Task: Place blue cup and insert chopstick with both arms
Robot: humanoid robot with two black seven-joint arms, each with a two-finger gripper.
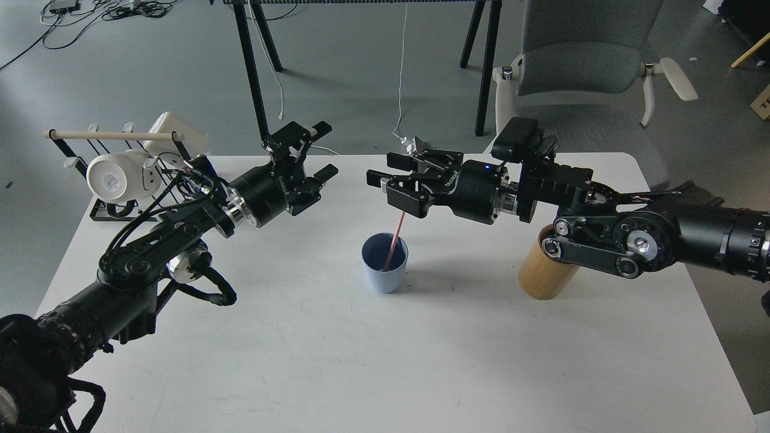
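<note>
The blue cup (384,269) stands upright on the white table (373,361), near its middle. The pink chopstick (394,240) leans inside the cup, and its top end passes behind the lower finger of my right gripper. My right gripper (388,180) hovers just above the cup, pointing left, its fingers spread apart and not closed on the stick. My left gripper (322,150) is open and empty, up and to the left of the cup, pointing right toward the other gripper.
A tan bamboo cylinder (541,276) stands at the right, partly behind my right arm. A black rack (114,180) with white mugs sits at the table's back left corner. A grey chair (577,66) and black table legs stand behind the table.
</note>
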